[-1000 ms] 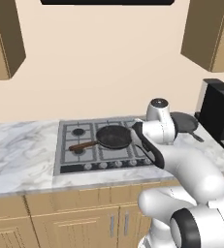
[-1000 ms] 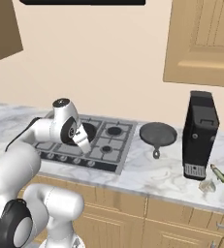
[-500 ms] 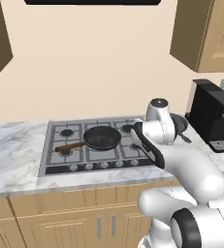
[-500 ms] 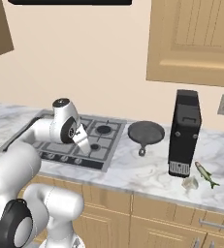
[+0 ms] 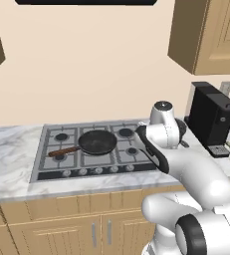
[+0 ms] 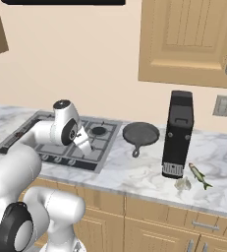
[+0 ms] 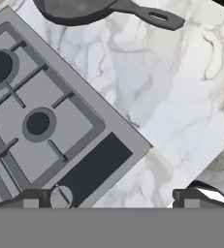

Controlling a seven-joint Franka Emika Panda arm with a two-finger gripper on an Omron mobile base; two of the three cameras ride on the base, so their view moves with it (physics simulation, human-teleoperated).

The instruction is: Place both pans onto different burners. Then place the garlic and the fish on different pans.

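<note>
One pan on the cooktop, one on the counter, both empty.
I see the black pan [image 5: 97,142] on the middle burner [image 5: 111,144]; the grey pan [image 6: 140,134] sits by the cooktop's right edge. Garlic [image 6: 183,184] and fish [image 6: 199,175] lie beside the coffee machine [image 6: 178,134]. My gripper [image 7: 111,197] hangs spread, holding nothing.

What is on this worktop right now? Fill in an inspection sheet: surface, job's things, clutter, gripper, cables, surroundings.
Surface: marble counter with a steel cooktop set in it.
Job's things: black pan with wooden handle on the middle burner; grey pan on the counter between cooktop and coffee machine; garlic and fish on the counter by the machine's base, apart from both pans.
Clutter: black coffee machine.
Gripper: gripper open, holding nothing, over the cooktop's front right corner.
Cables: nothing seen.
Surroundings: wooden wall cabinets, drawers below, wall socket.
</note>
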